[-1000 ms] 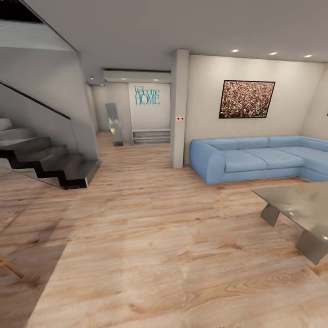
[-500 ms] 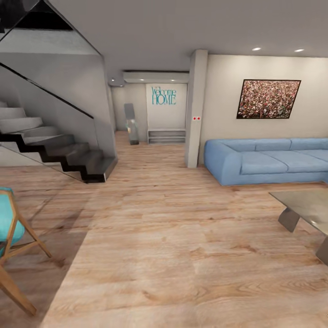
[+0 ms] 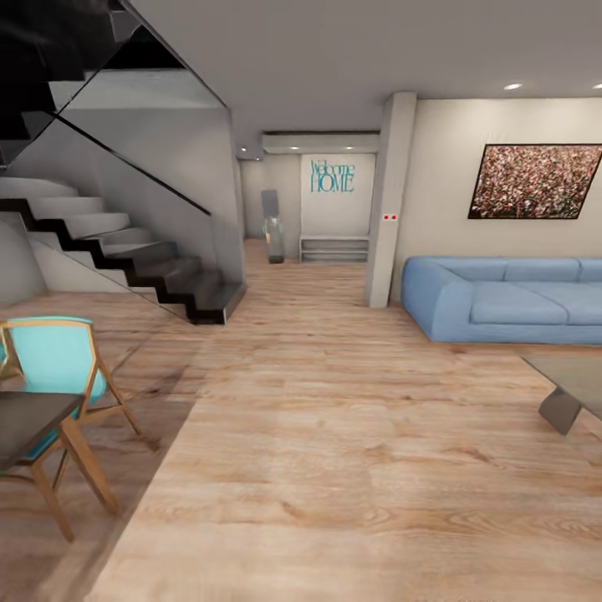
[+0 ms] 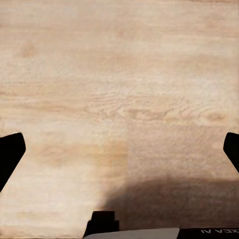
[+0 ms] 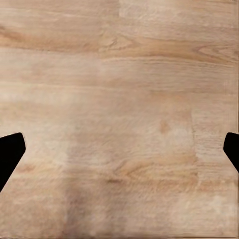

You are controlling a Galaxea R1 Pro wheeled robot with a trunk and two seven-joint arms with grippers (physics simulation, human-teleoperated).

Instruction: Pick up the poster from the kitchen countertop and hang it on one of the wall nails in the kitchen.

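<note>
Blue sofa (image 3: 502,297), speckled painting (image 3: 535,181) and grey coffee table (image 3: 568,389) are cut off at the head view's right edge. Left pincer (image 4: 119,152) and right pincer (image 5: 119,152): fingertips clipped by wrist frame edges.

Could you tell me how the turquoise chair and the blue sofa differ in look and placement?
The turquoise chair has a thin, open wooden frame on splayed legs, while the blue sofa is fully upholstered and sits low and bulky. The chair seats one; the sofa is long, with several cushions. The chair stands at the head view's left near the staircase; the sofa sits at the right, against the wall, under the speckled painting. Both stand on the wooden floor.
</note>
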